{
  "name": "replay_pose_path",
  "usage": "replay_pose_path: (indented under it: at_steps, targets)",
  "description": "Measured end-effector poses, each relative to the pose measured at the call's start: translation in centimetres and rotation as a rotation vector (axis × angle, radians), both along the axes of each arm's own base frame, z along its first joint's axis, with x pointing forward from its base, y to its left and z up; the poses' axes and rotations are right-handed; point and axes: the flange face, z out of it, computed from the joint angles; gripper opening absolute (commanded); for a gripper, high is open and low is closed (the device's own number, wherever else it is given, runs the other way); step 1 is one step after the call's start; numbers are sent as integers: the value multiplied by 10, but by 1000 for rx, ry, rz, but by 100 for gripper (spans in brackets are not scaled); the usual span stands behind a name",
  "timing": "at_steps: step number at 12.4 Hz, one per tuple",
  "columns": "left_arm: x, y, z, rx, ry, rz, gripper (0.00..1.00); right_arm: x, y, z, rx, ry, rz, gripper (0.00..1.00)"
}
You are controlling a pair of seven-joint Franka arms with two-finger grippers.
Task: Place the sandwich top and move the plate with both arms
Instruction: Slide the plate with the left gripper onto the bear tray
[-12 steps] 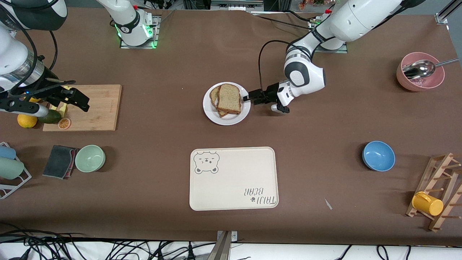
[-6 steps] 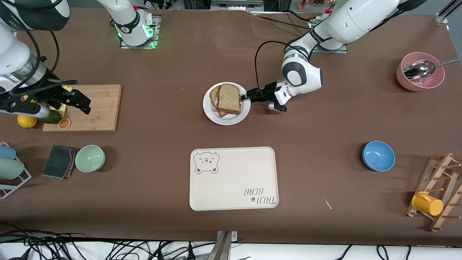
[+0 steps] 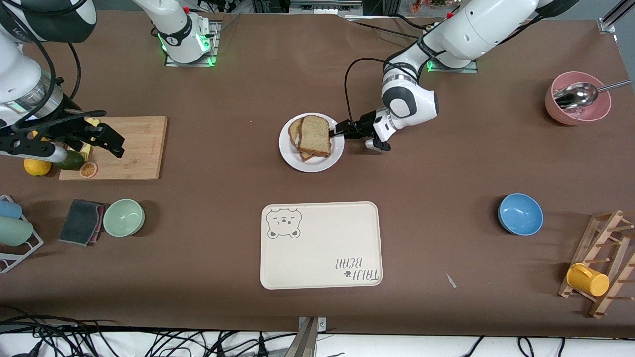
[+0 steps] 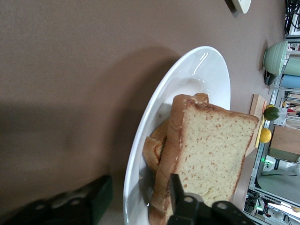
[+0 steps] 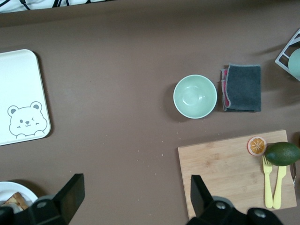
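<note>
The white plate (image 3: pixel 311 162) sits mid-table and carries a stacked sandwich. The sandwich top (image 3: pixel 314 135), a speckled brown slice, lies uppermost on the stack. My left gripper (image 3: pixel 338 131) is low at the plate's edge toward the left arm's end. In the left wrist view the left gripper (image 4: pixel 139 190) straddles the plate (image 4: pixel 197 70) rim. One finger is outside the rim, the other over the sandwich top (image 4: pixel 211 150), and a gap shows at the rim. My right gripper (image 3: pixel 108 138) hangs open over the cutting board, and the right gripper (image 5: pixel 136 187) holds nothing.
A wooden cutting board (image 3: pixel 139 148) with an orange slice, avocado and yellow forks lies toward the right arm's end. Nearer the camera are a green bowl (image 3: pixel 124 217), a grey cloth (image 3: pixel 82 221), a cream bear tray (image 3: pixel 321 244) and a blue bowl (image 3: pixel 520 213). A pink bowl (image 3: pixel 578 106) holds a spoon.
My left gripper has slid toward the plate until its fingers straddle the rim, and the fingers have narrowed. The right arm has hardly moved.
</note>
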Motion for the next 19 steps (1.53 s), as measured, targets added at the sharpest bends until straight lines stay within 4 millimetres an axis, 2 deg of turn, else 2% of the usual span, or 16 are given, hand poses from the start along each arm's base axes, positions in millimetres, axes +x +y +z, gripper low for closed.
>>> replay_pose_path:
  at_steps: [3,6,9,12,16,19]
  targets:
    - [4,6,-3,9,-11,3,34,1,0,3,-1,-15,1,100]
    - [7,9,-3,11,-16,8,17,2,-3,9,16,-30,-16,100]
    - [9,8,-2,11,-22,11,16,-4,-10,2,21,41,-34,100]
    - [11,8,-1,7,-26,11,0,-8,-15,-3,16,86,-43,100]
    - [17,6,4,-11,-44,11,0,-9,-26,-2,16,89,-63,100]
    - [21,7,6,-13,-50,18,0,-8,-42,-9,16,96,-92,100]
